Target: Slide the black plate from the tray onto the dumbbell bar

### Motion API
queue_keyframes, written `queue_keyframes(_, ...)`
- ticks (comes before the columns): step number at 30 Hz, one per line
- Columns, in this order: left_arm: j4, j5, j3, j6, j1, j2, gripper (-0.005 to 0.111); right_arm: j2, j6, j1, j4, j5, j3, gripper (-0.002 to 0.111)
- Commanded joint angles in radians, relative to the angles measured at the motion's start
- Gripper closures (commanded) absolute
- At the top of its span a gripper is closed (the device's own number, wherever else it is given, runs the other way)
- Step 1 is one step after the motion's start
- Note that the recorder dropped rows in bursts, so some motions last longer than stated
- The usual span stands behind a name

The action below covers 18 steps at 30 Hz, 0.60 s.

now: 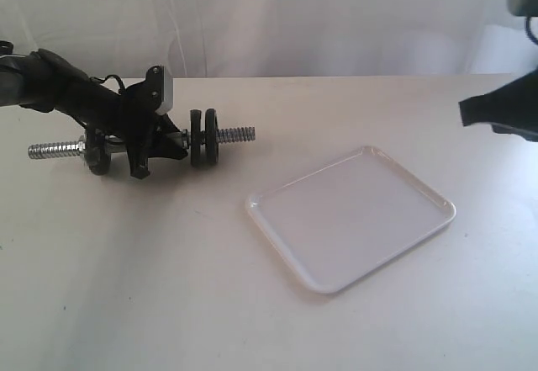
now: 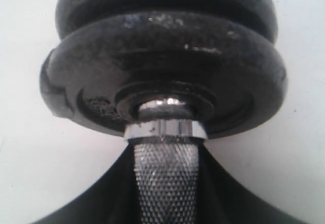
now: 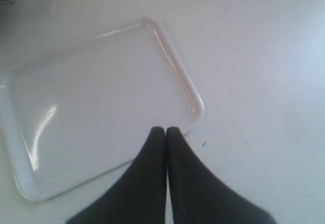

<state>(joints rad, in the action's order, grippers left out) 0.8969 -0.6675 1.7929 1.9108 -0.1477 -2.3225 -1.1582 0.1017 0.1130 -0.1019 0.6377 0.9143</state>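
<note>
1. The shallow white glossy rectangular tray (image 1: 353,219) lies on the pale tabletop (image 1: 168,295), and nothing is seen in it in either the exterior or the right wrist view
2. The short chrome dumbbell bar (image 1: 237,133), threaded at both ends, is gripped at its knurled middle by the left hand (image 1: 151,148); this hand is clenched on the bar, with a black finger (image 2: 106,209) seen on either side of the knurling
3. Two round matte-black discs are seated side by side on the bar's end nearer the tray. The outer one is judged to be the black plate (image 1: 210,138), set against the inner disc (image 1: 197,139). A single black disc (image 1: 97,156) is carried towards the far end
4. The right hand (image 3: 166,132) is clenched on nothing, its fingertips pressed together; it is held raised near the tray and well apart from the bar
5. The slide itself is judged done, since the tray is bare and the plate is on the bar. Bare thread is seen beyond the plate and no collar outside it, so at most securing the plate and releasing the bar are left
</note>
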Motion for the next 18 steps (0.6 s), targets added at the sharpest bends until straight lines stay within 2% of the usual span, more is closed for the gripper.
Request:
queue_keyframes(1,0.463,-0.039,0.011,-0.03,-0.005,0.088,0.107,0.242,-0.048,-0.003,0.02,-0.069,-0.134,0.108)
queue_keyframes(18,0.463,-0.056,0.011,-0.05,-0.005,0.088,0.107,0.941,-0.056,-0.003,0.006,-0.187,-0.426,0.108)
